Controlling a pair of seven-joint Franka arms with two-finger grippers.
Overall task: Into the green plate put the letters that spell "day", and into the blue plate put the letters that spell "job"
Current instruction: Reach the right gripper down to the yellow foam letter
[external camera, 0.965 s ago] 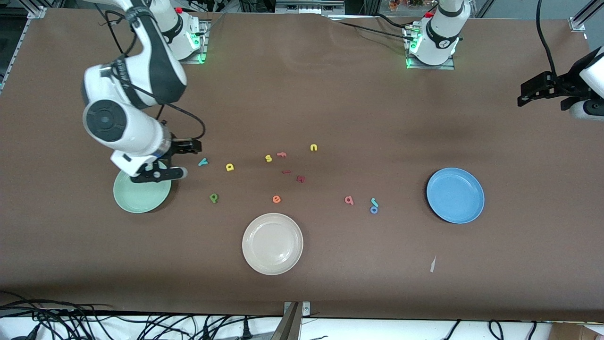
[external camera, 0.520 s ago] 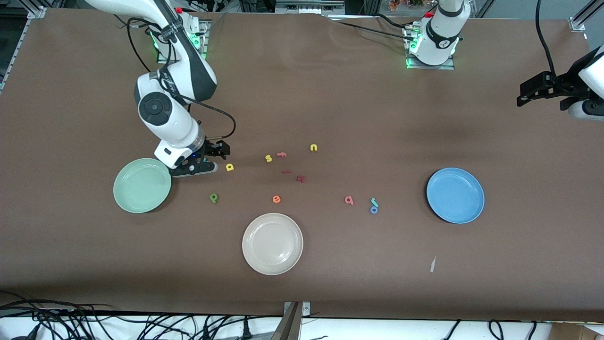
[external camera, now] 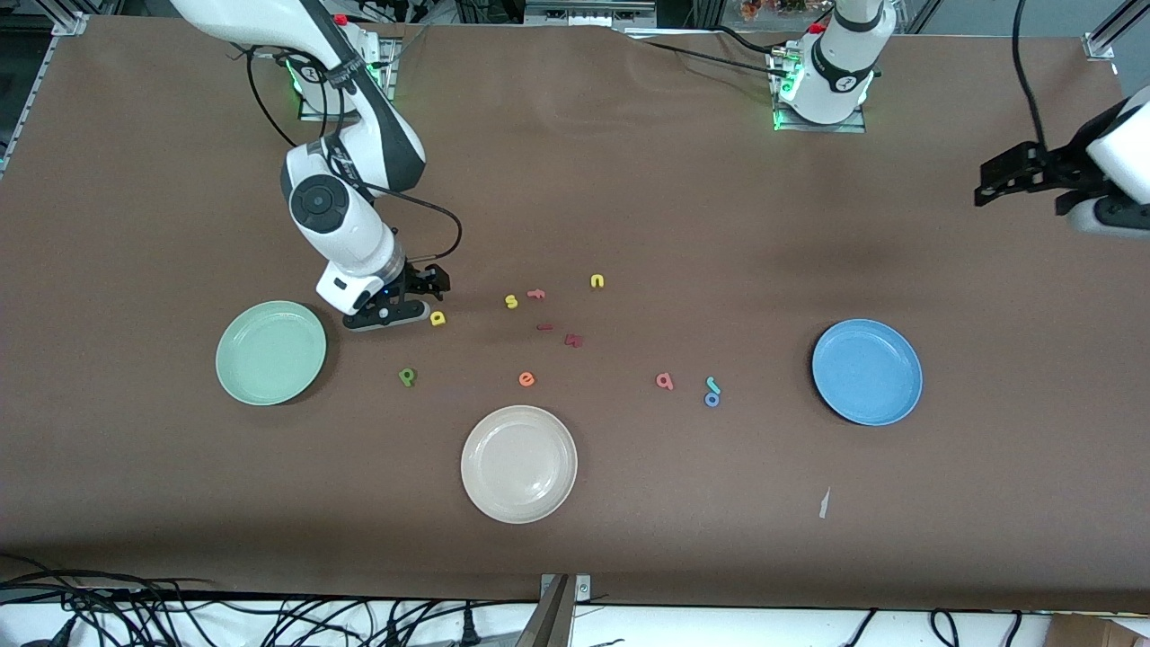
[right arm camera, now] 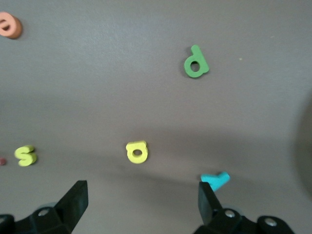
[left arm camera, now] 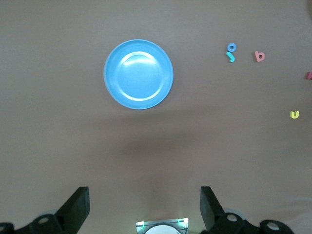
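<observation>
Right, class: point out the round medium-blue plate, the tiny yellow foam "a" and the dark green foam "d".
round medium-blue plate [external camera: 867, 372]: front view, bare centre.
yellow foam "a" [right arm camera: 137, 151]: right wrist view, its body.
dark green foam "d" [right arm camera: 196, 63]: right wrist view, its bowl.

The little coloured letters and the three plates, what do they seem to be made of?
The letters, such as the yellow "a", look like matte foam: thick, soft-edged, no shine. The blue plate and cream plate show glossy highlights, so glazed ceramic or hard plastic; which, I cannot tell. The green plate looks alike.
</observation>
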